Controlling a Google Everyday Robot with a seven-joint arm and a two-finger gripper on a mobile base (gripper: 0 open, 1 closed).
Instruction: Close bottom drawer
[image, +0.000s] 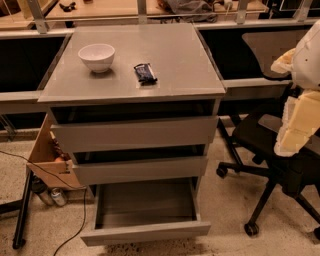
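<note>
The grey cabinet (135, 90) stands in the middle of the view with three drawers. The bottom drawer (145, 232) is pulled far out towards me; its slim flat grey front is nearest and its empty grey inside (145, 202) shows. The two taller drawers above, top (135, 133) and middle (140, 170), stand out a little with dark gaps over them. My arm's white and cream parts (300, 100) show at the right edge, level with the cabinet top and well to the right of the drawer. The gripper itself is partly in view.
A white bowl (96, 56) and a dark snack packet (145, 73) lie on the cabinet top. A black office chair (265, 145) stands close on the right. On the left are a wooden box (47, 155), cans (52, 196), a cable and a black stand leg (22, 215).
</note>
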